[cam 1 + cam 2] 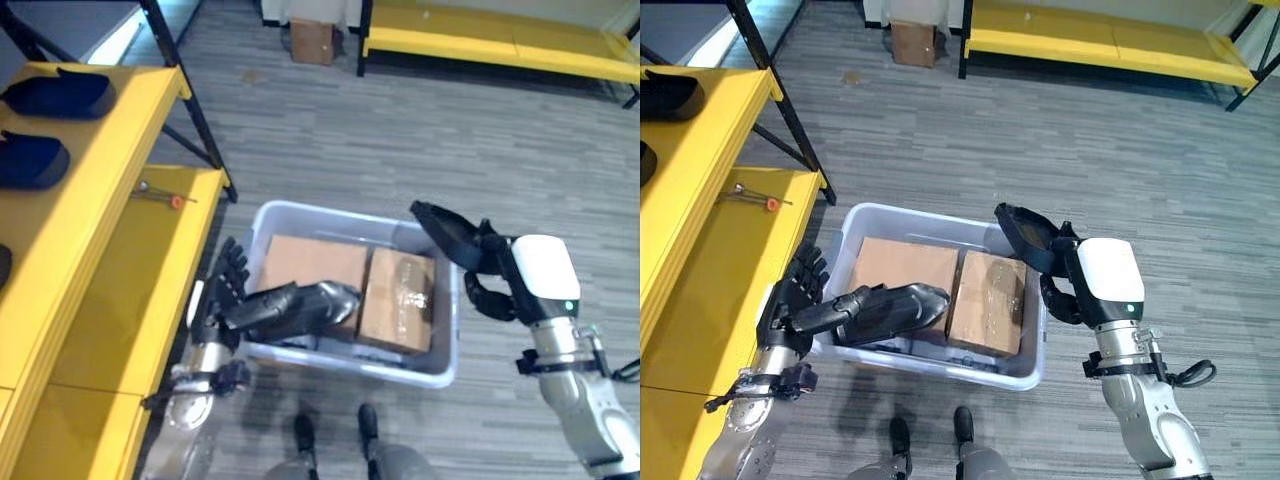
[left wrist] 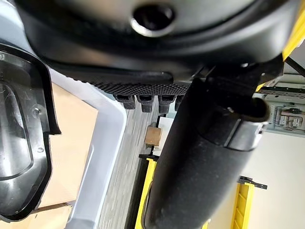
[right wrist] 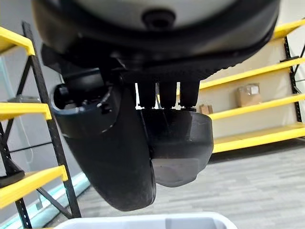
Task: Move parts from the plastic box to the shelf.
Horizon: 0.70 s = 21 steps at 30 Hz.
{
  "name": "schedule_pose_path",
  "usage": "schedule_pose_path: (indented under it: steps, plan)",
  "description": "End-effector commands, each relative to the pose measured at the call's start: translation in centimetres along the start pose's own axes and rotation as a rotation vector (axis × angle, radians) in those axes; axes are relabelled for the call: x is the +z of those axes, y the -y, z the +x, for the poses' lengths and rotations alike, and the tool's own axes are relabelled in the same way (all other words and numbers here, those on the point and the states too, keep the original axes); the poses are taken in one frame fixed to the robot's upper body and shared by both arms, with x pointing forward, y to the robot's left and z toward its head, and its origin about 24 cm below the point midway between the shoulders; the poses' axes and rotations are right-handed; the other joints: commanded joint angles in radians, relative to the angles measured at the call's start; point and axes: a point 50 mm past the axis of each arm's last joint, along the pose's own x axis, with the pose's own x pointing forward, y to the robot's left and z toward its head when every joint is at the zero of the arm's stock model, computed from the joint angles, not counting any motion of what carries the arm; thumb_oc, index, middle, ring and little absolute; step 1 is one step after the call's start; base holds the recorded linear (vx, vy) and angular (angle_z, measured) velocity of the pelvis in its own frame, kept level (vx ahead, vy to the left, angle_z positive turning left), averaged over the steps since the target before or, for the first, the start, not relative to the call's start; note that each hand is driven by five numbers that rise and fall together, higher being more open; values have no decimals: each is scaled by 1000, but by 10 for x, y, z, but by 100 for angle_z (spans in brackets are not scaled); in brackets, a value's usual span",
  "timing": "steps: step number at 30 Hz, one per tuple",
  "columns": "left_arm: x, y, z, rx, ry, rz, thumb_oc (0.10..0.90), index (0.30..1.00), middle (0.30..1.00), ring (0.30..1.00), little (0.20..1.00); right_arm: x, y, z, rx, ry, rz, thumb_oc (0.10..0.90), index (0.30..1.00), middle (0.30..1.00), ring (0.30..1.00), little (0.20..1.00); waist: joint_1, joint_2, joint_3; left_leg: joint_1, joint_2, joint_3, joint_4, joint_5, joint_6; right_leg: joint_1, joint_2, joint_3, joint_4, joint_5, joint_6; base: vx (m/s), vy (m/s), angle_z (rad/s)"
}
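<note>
Long dark curved plastic part (image 1: 300, 305) lying beside the open, empty left hand (image 1: 222, 295) in the translucent grey plastic box (image 1: 445, 360), smaller black moulded part (image 1: 445, 235) clasped by the right hand (image 1: 490, 280) just past its far rim, yellow shelf (image 1: 150, 290) beside the left hand.

A small tool with an orange tip (image 1: 160, 194) lies to the left. Far off, a brown cardboard box (image 1: 312, 41) stands on the grey striped floor (image 1: 400, 140), beside a low yellow rack (image 1: 500, 38) along the far wall.
</note>
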Motion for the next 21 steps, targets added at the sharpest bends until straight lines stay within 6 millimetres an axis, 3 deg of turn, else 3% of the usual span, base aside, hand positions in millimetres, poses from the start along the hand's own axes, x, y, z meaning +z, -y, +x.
schedule_pose_path:
  steps: [1, 8, 14, 18, 21]
  plan:
    - [12, 0, 1, -21, 95, 8, 900, 1000, 1000, 1000, 1000, 8, 36, 13, -160, 138, -80, 400, 300, 300, 300, 300, -7, 19, -220, 64, 118, 32, -6, -67, -69, -92, -5, 72, 147, -128, 91, 13, -78, -2]
    - [6, 0, -2, -4, 71, -9, 900, 1000, 1000, 1000, 1000, 6, 39, 6, -159, 141, -101, 400, 300, 300, 300, 300, -13, 35, -223, 84, 170, 8, -6, -31, -91, -59, 48, 54, 190, -186, 51, -21, -141, -1]
    - [6, -1, -5, 16, 73, -22, 900, 1000, 1000, 1000, 1000, 10, 40, 11, -166, 173, -100, 400, 300, 300, 300, 300, 14, 45, -194, 81, 199, -22, 1, 8, -101, -44, 81, 14, 210, -211, 25, -64, -139, 7]
    - [8, -4, -5, 33, 85, -17, 900, 1000, 1000, 1000, 1000, 9, 41, 15, -181, 169, -96, 400, 300, 300, 300, 300, 48, 47, -146, 31, 199, -58, -1, 61, -110, -58, 87, -35, 229, -222, 12, -142, -88, 21]
    - [13, 0, 0, 23, 109, -23, 900, 1000, 1000, 1000, 1000, 3, 45, 16, -214, 146, -121, 400, 300, 300, 300, 300, 53, 38, -110, -34, 187, -91, 17, 87, -108, -85, 61, -93, 250, -220, 11, -169, -15, 62]
